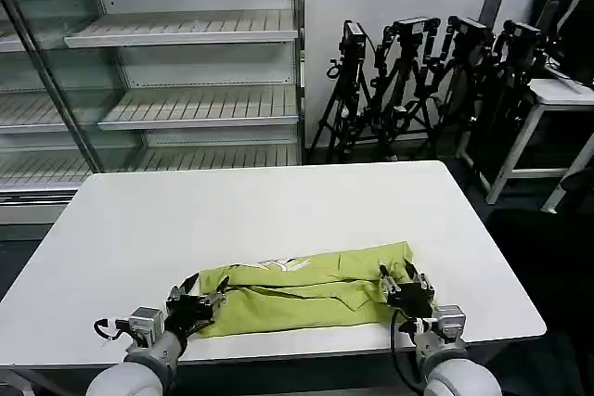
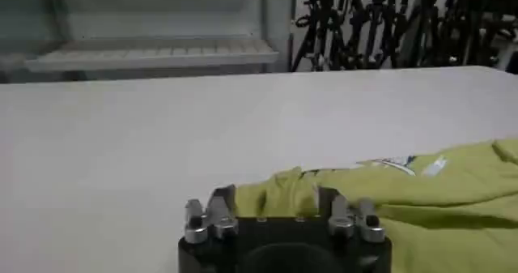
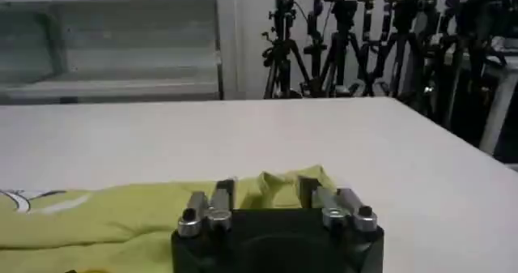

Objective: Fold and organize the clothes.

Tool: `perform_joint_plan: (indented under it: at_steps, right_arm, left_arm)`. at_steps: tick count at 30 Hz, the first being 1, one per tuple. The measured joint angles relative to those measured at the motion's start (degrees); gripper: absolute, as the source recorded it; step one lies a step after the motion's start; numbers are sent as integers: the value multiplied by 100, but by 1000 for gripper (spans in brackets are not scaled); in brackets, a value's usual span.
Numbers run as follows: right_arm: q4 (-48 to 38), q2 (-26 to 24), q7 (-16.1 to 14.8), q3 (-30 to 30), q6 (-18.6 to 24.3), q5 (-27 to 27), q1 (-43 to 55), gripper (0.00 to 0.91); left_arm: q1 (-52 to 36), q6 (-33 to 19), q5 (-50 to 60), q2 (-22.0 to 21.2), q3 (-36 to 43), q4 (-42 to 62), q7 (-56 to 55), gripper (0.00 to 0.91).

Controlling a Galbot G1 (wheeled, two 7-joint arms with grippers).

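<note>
The clothes are one lime short-sleeved shirt (image 1: 306, 289), folded into a long band along the near edge of the white table (image 1: 260, 210). My left gripper (image 1: 206, 296) is at the band's left end. Its fingers stand apart, with a ruck of shirt (image 2: 437, 194) between them, around the left gripper (image 2: 275, 198). My right gripper (image 1: 397, 277) sits at the band's right end. There a small peak of the shirt (image 3: 105, 214) rises between the spread fingers of the right gripper (image 3: 265, 187). A white-and-dark print shows on the band's top.
The table's front edge (image 1: 306, 336) runs just under both grippers. Bare tabletop stretches beyond the shirt. Glass-fronted shelving (image 1: 186, 71) stands behind at the left, camera tripods (image 1: 418, 81) behind at the right, and a white desk (image 1: 557, 99) at the far right.
</note>
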Motion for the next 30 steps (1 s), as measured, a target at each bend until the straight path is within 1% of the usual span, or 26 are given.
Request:
perform_joint_plan:
  at_steps: [7, 8, 9, 10, 11, 21, 30]
  right_arm:
    - [277, 89, 45, 108, 54, -86, -309, 907]
    - [307, 99, 45, 121, 60, -99, -348, 907]
    - [347, 112, 45, 133, 68, -116, -395, 907]
    - [376, 122, 45, 147, 73, -127, -432, 907]
    - [404, 134, 47, 160, 77, -135, -469, 907]
    - [649, 268, 52, 196, 127, -216, -754, 907]
    - [825, 260, 75, 312, 97, -166, -863, 907]
  left_arm:
    - [-58, 63, 19, -410, 75, 144, -180, 907]
    - [-78, 64, 20, -472, 88, 181, -199, 534]
    - [-92, 64, 20, -530, 102, 216, -216, 292]
    - [-100, 63, 26, -593, 119, 252, -236, 71]
    - [-104, 51, 36, -637, 130, 276, -246, 40]
    - [-32, -45, -29, -1045, 105, 348, -284, 40]
    - [89, -67, -251, -1239, 68, 274, -236, 40]
